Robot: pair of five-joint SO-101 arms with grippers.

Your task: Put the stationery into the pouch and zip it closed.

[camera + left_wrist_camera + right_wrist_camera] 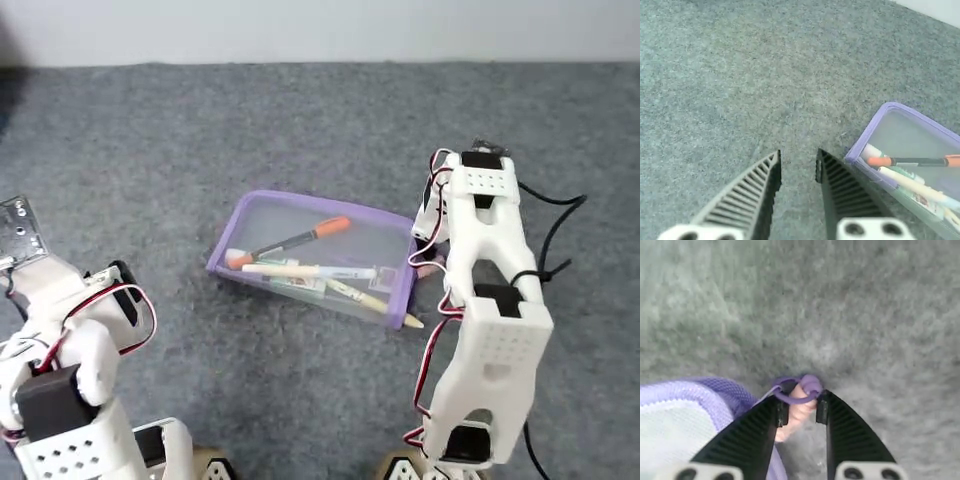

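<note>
A purple-edged translucent pouch [310, 200] lies mid-table with several pens inside: a black pen with orange ends [300, 238], a white marker [310, 271] and a yellowish pen [365, 298] whose tip pokes out at the near right corner. My right gripper [799, 402] sits at the pouch's right end, part open around the purple zip pull [807, 385] with its pinkish tab [792, 415]. The left gripper [797, 160] hovers over bare carpet just off the pouch's left corner [875, 130], part open, with nothing between its fingers.
Grey carpet [300, 120] covers the table, and a pale wall [320, 25] runs along the back. The right arm [490, 300] stands over the near right side. The left arm [70, 360] fills the near left corner.
</note>
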